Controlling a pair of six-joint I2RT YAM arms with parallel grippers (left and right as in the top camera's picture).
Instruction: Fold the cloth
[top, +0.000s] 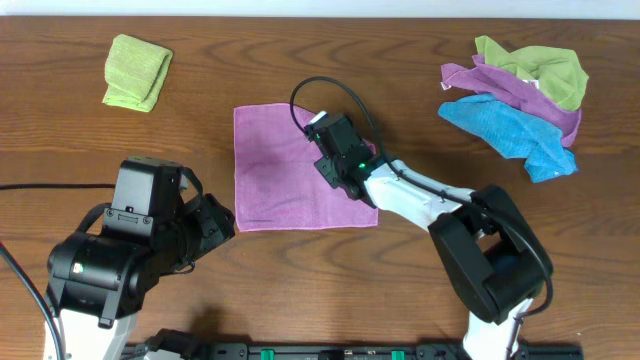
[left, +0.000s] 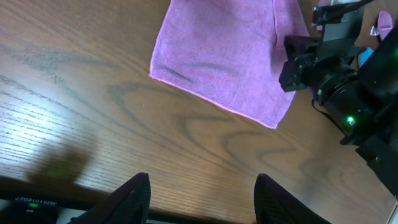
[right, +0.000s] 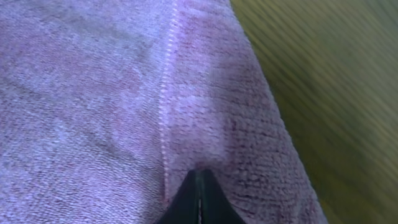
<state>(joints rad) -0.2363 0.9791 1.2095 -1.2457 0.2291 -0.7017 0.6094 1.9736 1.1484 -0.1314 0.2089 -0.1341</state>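
1. The pink cloth (top: 280, 165) lies spread flat in the middle of the worktop (top: 400, 60). Its right border looks doubled over into a narrow strip
2. My right gripper (right: 198, 199) is down on that right border, towards the cloth's far right corner. The fingers are closed to a point with the stitched hem running straight into them, but I judge they have nothing pinched yet
3. Reason for this spot: a grip on the right border lets me carry that side across towards the left edge of the cloth for the fold
4. My left gripper (left: 202, 186) hangs above bare wood near the cloth's near left corner, fingers apart and empty. I judge it is waiting to pin or take that side
5. Surroundings: a folded green cloth (top: 137, 72) at the far left corner and a heap of loose cloths (top: 520, 100) at the far right corner, both well apart from the work
6. Obstruction: the right arm's black cable (top: 320, 85) loops over the cloth's far edge, and the arm itself crosses the near right corner
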